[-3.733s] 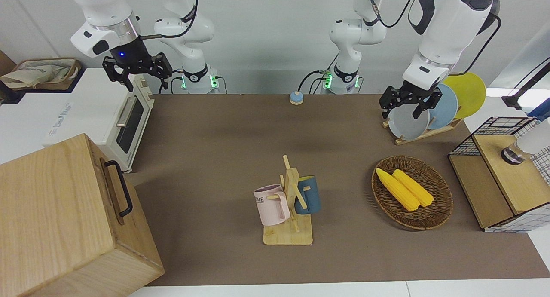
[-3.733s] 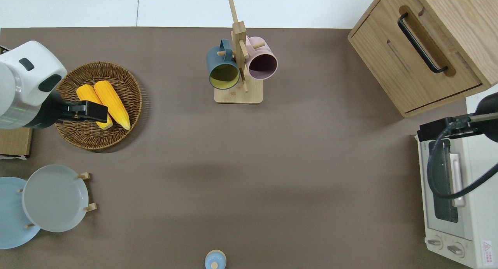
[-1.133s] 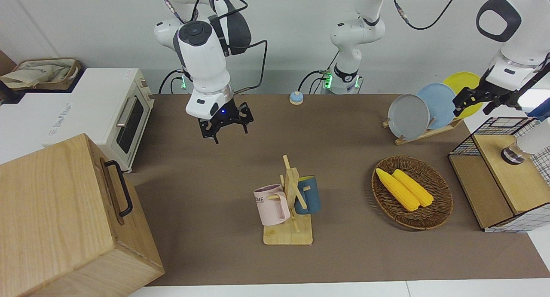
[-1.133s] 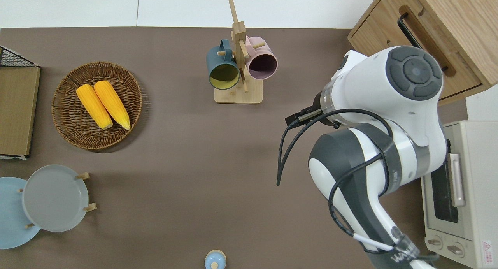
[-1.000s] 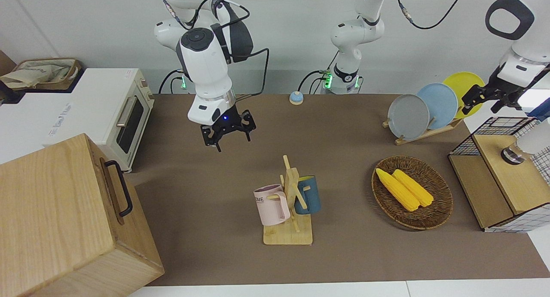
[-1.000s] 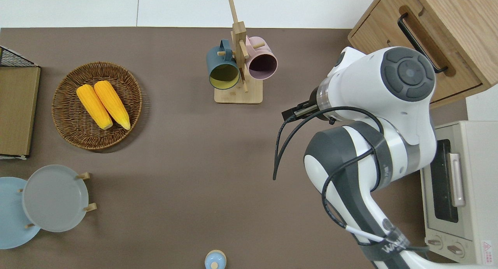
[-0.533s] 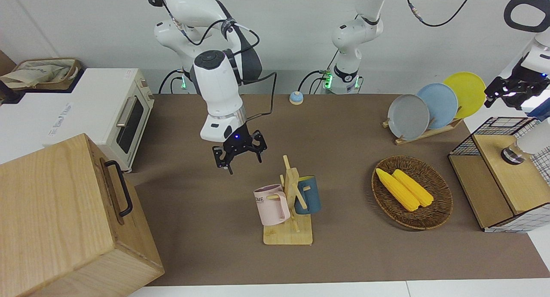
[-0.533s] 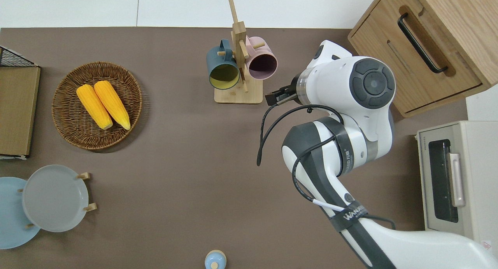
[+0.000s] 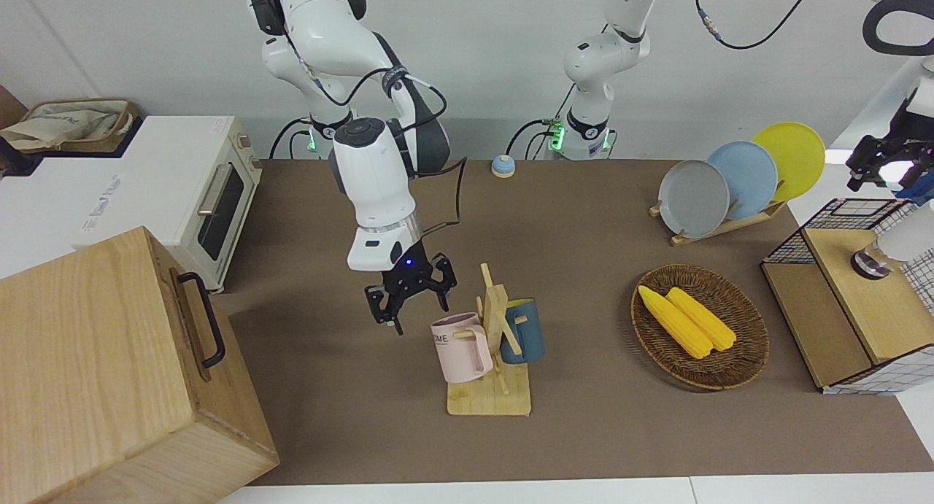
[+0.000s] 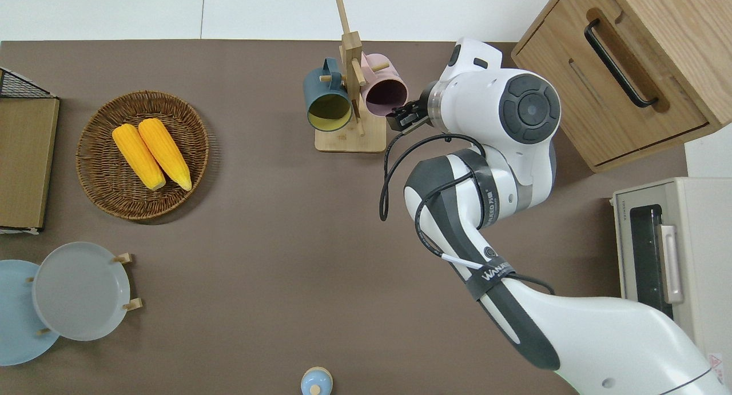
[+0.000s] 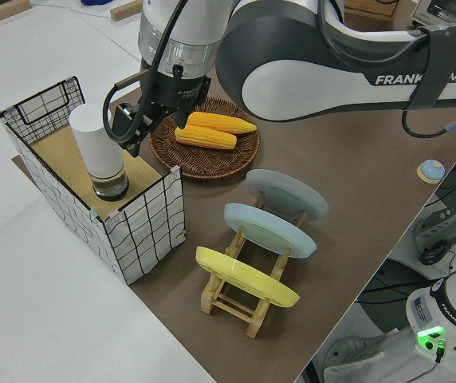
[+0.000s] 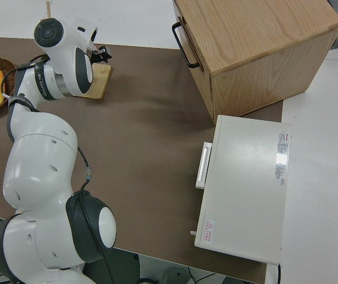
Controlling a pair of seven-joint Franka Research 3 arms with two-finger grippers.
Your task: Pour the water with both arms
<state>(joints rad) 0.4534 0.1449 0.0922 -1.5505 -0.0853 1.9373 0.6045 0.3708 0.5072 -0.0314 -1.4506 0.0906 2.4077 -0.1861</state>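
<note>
Brown matting covers the long table [image 9: 584, 431], and we log both arms at work over it. Largest items first: a big oak box with a black handle [image 9: 109, 358] and a white toaster oven [image 9: 175, 190] sit at the right arm's end; a black wire crate with a wooden shelf [image 11: 92, 191] sits at the left arm's end and carries a tall white cylindrical bottle with a dark base [image 11: 100, 152].

Risks as we judge them:
- The wooden mug tree on its square base [image 10: 350, 86] looks light and tall. A sideways nudge from the right gripper [image 9: 408, 292] could tip it and drop both mugs.
- The pink ceramic mug [image 9: 460, 347] hangs on a peg by its handle; pulling it straight out instead of lifting it off the peg could drag the stand.
- The white bottle stands upright on a narrow base near the crate's wire wall; a glancing approach could topple it.

Tools: the right gripper hangs just beside the pink mug's rim on the overhead view, fingers spread apart, holding and touching nothing that we can see. The left gripper [image 11: 136, 120] hovers close beside the white bottle, fingers also apart, empty; contact with the bottle we cannot confirm. The dark blue mug [image 10: 326, 98] hangs untouched.
</note>
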